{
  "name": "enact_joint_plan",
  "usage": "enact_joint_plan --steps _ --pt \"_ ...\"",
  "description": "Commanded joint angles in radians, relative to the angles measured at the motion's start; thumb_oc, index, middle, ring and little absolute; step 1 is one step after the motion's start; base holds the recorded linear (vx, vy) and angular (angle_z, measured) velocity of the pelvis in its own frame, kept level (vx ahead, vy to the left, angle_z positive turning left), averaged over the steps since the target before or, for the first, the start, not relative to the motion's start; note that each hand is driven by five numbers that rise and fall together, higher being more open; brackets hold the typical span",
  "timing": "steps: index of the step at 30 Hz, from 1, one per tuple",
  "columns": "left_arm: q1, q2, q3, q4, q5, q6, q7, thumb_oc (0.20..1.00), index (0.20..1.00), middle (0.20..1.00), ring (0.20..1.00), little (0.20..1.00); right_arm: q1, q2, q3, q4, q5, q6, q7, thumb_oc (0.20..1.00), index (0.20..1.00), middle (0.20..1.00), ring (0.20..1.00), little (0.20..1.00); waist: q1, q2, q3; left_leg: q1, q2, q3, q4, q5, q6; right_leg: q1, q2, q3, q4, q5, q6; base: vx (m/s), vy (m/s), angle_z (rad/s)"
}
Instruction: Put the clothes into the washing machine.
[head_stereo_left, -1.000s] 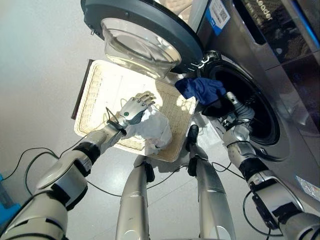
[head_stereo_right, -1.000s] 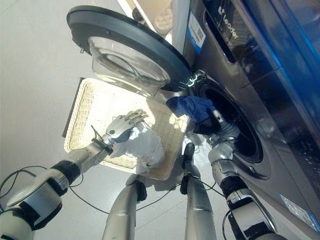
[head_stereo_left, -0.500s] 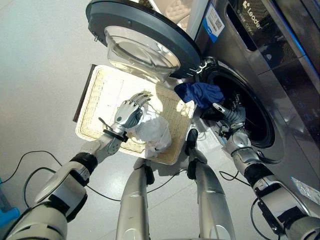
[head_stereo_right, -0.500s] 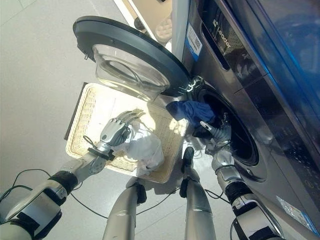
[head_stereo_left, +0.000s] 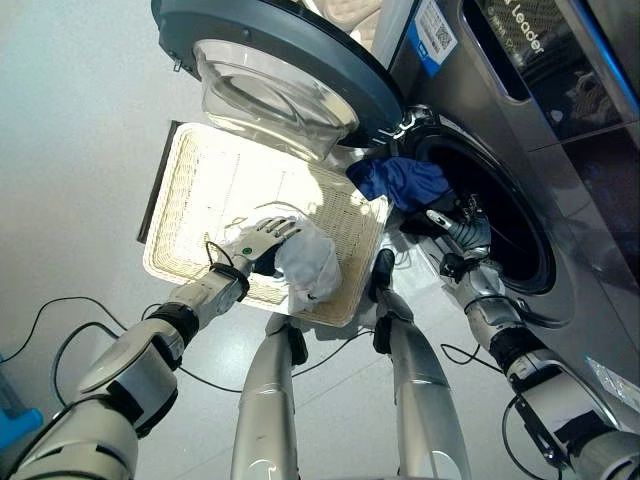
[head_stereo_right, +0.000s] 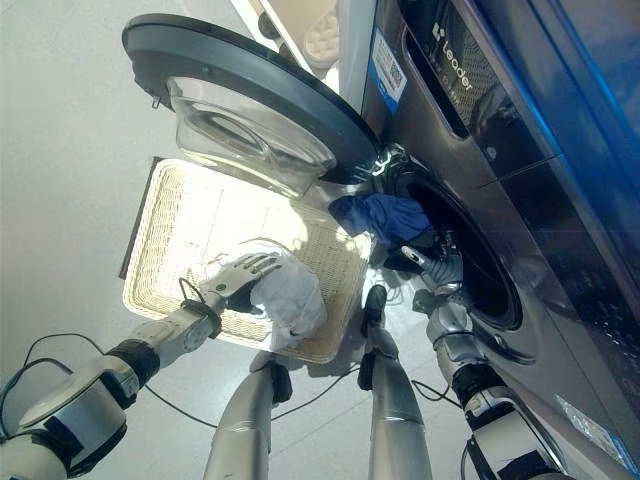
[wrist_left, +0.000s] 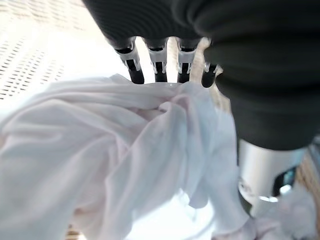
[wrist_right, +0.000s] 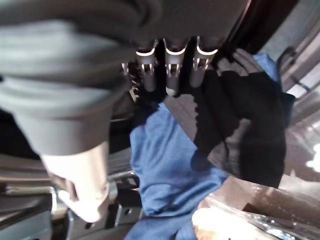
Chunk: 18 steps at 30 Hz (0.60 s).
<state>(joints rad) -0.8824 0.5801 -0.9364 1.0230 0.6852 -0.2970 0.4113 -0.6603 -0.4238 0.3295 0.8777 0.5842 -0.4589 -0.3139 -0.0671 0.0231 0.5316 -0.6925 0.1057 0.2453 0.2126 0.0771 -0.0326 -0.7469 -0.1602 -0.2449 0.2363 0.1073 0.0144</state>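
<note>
Left hand (head_stereo_left: 262, 238) is down on the white garment (head_stereo_left: 308, 262) in the wicker basket (head_stereo_left: 195, 190), fingers reaching over the bunched cloth. The left wrist view shows the fingertips (wrist_left: 136, 76) at the fabric's folds, but whether they're gripping it, I cannot tell. Right hand (head_stereo_left: 453, 226) sits at the drum mouth of the washing machine (head_stereo_left: 560, 170), fingers straight and relaxed. A blue garment (head_stereo_left: 405, 181) drapes over the opening's lip, with dark cloth (wrist_right: 245, 120) partly shadowed beside it. Above, the open door (head_stereo_left: 285, 55) is cut off.

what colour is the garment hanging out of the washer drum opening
Blue; the garment draped over the drum's rim shows best in the left eye view.
</note>
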Motion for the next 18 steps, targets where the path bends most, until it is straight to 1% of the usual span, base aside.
enact_joint_plan --steps 1,5,7,9,10,11,12,14,15,16,17,18 --pt "-0.013 0.029 0.012 -0.017 0.027 0.014 -0.032 1.000 1.000 1.000 1.000 1.000 -0.022 -0.054 0.002 -0.021 0.032 -0.048 0.021 1.000 1.000 1.000 1.000 1.000 0.016 0.023 -0.012 0.002 -0.002 0.038 0.006 -0.034 -0.076 -0.015 -0.004 -0.032 0.157 -0.118 0.122 0.00 0.000 0.00" --pt "-0.030 0.041 -0.019 -0.027 0.065 0.020 -0.059 1.000 1.000 1.000 1.000 1.000 -0.032 -0.055 0.000 -0.009 0.043 -0.048 0.029 1.000 1.000 1.000 1.000 1.000 0.012 0.024 -0.012 -0.008 0.000 0.039 0.008 -0.033 -0.078 -0.024 -0.004 -0.029 0.156 -0.115 0.125 0.00 0.000 0.00" --pt "-0.036 0.043 -0.033 -0.029 0.091 0.022 -0.051 1.000 1.000 1.000 1.000 1.000 -0.033 -0.055 -0.002 -0.003 0.053 -0.052 0.037 1.000 1.000 1.000 1.000 1.000 0.010 0.023 -0.012 -0.017 0.001 0.039 0.013 -0.034 -0.079 -0.032 -0.006 -0.027 0.157 -0.113 0.126 0.00 0.000 0.00" --pt "-0.045 0.045 -0.049 -0.029 0.155 0.024 -0.037 1.000 1.000 1.000 1.000 1.000 -0.035 -0.050 -0.002 0.010 0.057 -0.059 0.044 1.000 1.000 1.000 1.000 1.000 0.009 0.022 -0.012 -0.023 0.002 0.041 0.015 -0.033 -0.079 -0.037 -0.006 -0.028 0.156 -0.110 0.126 0.00 0.000 0.00" --pt "-0.057 0.050 -0.069 -0.033 0.204 0.042 -0.017 1.000 1.000 1.000 1.000 1.000 -0.038 -0.049 -0.001 0.018 0.066 -0.067 0.051 1.000 1.000 1.000 1.000 1.000 0.007 0.020 -0.012 -0.031 0.005 0.042 0.015 -0.031 -0.082 -0.041 -0.006 -0.027 0.150 -0.106 0.127 0.00 0.000 0.00" --pt "-0.057 0.050 -0.070 -0.032 0.209 0.043 -0.013 1.000 1.000 1.000 1.000 1.000 -0.038 -0.049 -0.001 0.019 0.066 -0.067 0.052 1.000 1.000 1.000 1.000 1.000 0.007 0.020 -0.012 -0.032 0.005 0.043 0.015 -0.031 -0.083 -0.042 -0.006 -0.027 0.150 -0.106 0.127 0.00 0.000 0.00" --pt "-0.068 0.050 -0.081 -0.031 0.244 0.061 0.011 1.000 1.000 1.000 1.000 1.000 -0.038 -0.044 0.000 0.019 0.071 -0.069 0.051 1.000 1.000 1.000 1.000 1.000 0.005 0.017 -0.012 -0.039 0.005 0.041 0.016 -0.030 -0.085 -0.048 -0.005 -0.025 0.147 -0.103 0.127 0.00 0.000 0.00" --pt "-0.075 0.047 -0.085 -0.030 0.265 0.077 0.016 1.000 1.000 1.000 1.000 1.000 -0.038 -0.042 -0.001 0.016 0.073 -0.068 0.051 1.000 1.000 1.000 1.000 1.000 0.003 0.016 -0.012 -0.043 0.006 0.041 0.016 -0.029 -0.086 -0.053 -0.003 -0.023 0.147 -0.101 0.127 0.00 0.000 0.00" --pt "-0.079 0.045 -0.086 -0.026 0.295 0.104 0.036 1.000 1.000 1.000 1.000 1.000 -0.036 -0.040 0.000 0.016 0.073 -0.070 0.054 1.000 1.000 1.000 1.000 1.000 0.001 0.013 -0.012 -0.047 0.006 0.040 0.015 -0.028 -0.087 -0.056 -0.002 -0.021 0.143 -0.098 0.126 0.00 0.000 0.00" --pt "-0.082 0.041 -0.089 -0.022 0.306 0.116 0.044 1.000 1.000 1.000 1.000 1.000 -0.036 -0.038 0.001 0.017 0.072 -0.075 0.055 1.000 1.000 1.000 1.000 1.000 0.000 0.013 -0.012 -0.049 0.007 0.040 0.013 -0.026 -0.087 -0.059 -0.001 -0.020 0.142 -0.097 0.127 0.00 0.000 0.00" --pt "-0.091 0.032 -0.096 0.002 0.332 0.144 0.076 1.000 1.000 1.000 1.000 1.000 -0.039 -0.032 0.003 0.025 0.073 -0.086 0.060 1.000 1.000 1.000 1.000 1.000 -0.002 0.008 -0.012 -0.058 0.009 0.039 0.013 -0.024 -0.089 -0.067 0.001 -0.018 0.140 -0.093 0.127 0.00 0.000 0.00" --pt "-0.091 0.030 -0.096 0.005 0.339 0.149 0.076 1.000 1.000 1.000 1.000 1.000 -0.039 -0.032 0.003 0.026 0.073 -0.087 0.061 1.000 1.000 1.000 1.000 1.000 -0.002 0.008 -0.012 -0.059 0.009 0.039 0.013 -0.024 -0.089 -0.068 0.001 -0.018 0.140 -0.093 0.127 0.00 0.000 0.00"
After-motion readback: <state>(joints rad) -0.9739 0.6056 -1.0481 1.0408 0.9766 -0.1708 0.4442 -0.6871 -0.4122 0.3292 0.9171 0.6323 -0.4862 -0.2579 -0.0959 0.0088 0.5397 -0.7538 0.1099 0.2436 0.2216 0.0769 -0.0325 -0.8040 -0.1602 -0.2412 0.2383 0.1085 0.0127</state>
